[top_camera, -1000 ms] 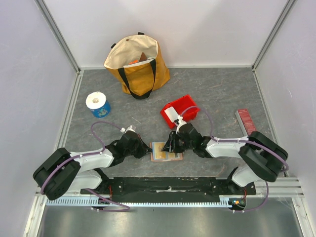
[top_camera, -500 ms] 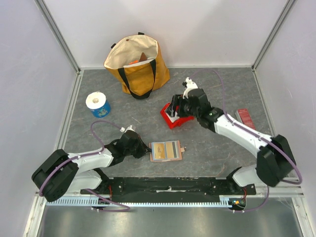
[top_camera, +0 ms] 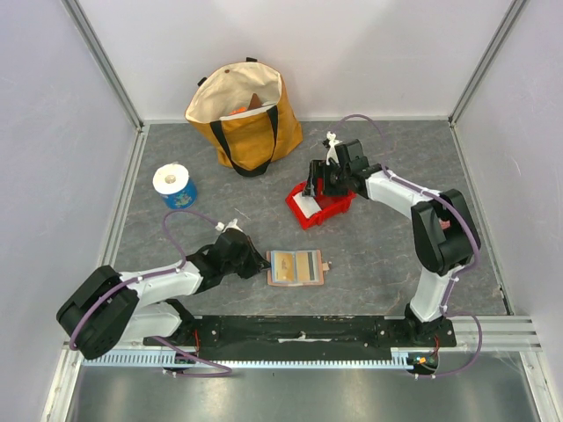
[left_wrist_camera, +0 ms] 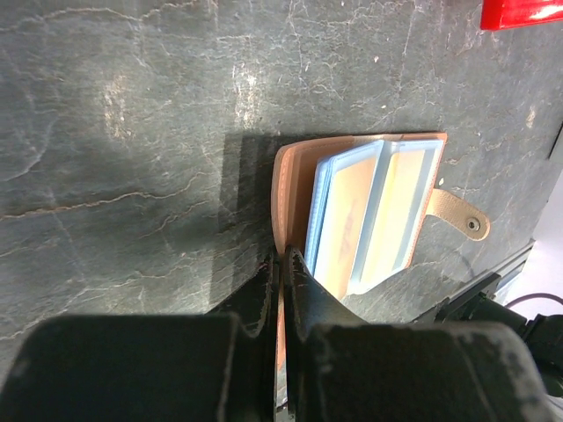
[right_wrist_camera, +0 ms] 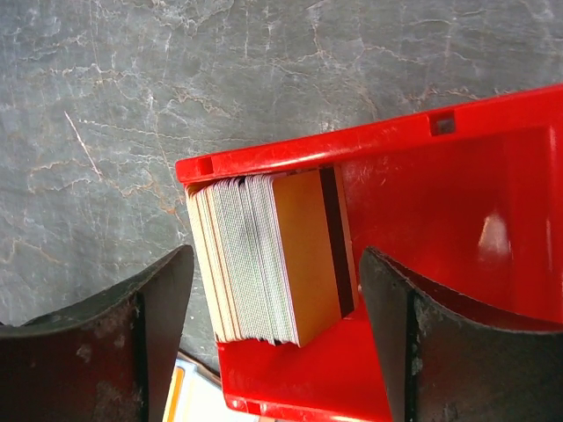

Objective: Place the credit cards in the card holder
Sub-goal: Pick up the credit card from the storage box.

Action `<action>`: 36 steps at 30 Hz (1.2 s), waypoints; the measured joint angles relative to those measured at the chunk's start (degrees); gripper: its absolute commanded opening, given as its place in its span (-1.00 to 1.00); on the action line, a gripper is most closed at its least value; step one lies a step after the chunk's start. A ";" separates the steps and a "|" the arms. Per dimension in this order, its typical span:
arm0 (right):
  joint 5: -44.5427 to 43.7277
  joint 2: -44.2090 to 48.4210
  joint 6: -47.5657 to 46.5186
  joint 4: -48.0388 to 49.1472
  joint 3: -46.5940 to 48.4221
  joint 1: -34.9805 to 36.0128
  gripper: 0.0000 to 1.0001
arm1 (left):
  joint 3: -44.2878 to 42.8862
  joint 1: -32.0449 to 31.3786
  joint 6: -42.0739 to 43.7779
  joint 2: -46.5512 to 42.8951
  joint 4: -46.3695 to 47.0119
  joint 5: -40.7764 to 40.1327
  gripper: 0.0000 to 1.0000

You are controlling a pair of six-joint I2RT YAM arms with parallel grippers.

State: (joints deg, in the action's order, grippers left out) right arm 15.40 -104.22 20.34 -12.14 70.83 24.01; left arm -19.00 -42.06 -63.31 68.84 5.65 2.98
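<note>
The tan card holder (top_camera: 297, 267) lies open on the table, near the arms' bases. My left gripper (top_camera: 257, 263) is shut on its left edge (left_wrist_camera: 283, 262). Two pale blue and yellowish credit cards (left_wrist_camera: 352, 211) sit in its inner slots, and the snap tab (left_wrist_camera: 462, 216) points right. A stack of credit cards (right_wrist_camera: 264, 259) stands on edge in the left end of a red bin (right_wrist_camera: 352, 145). My right gripper (right_wrist_camera: 274, 264) hangs open over that stack, one finger on each side of it and nothing held. In the top view it is over the bin (top_camera: 332, 207).
A yellow tote bag (top_camera: 246, 114) stands at the back. A white roll on a blue base (top_camera: 174, 186) sits at the left. A corner of the card holder (right_wrist_camera: 189, 396) shows just outside the bin's near wall. Grey walls and metal rails close in the table.
My right gripper has left the card holder, swung back to the red bin and opened wide. The left gripper stays clamped on the holder's edge.
</note>
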 measured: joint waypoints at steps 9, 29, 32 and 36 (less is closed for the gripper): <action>5.31 -5.03 -1.64 -0.42 2.36 -0.44 0.69 | -0.24 0.48 0.48 0.55 0.00 0.13 -0.96; 10.99 -6.36 -1.97 -0.42 2.51 -1.27 0.33 | -0.76 0.63 0.98 1.20 0.00 0.15 -0.96; 11.13 -6.36 -1.99 -0.42 2.51 -1.38 0.30 | -0.76 0.66 1.01 1.20 0.00 0.15 -0.96; 11.13 -6.32 -1.97 -0.42 2.51 -1.46 0.25 | -0.76 0.74 1.01 1.20 0.00 0.17 -0.96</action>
State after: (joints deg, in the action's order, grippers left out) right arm 26.52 -110.54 18.37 -12.56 73.34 22.55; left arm -19.77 -41.32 -62.30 70.04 5.65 3.16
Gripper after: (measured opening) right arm 0.646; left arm 0.032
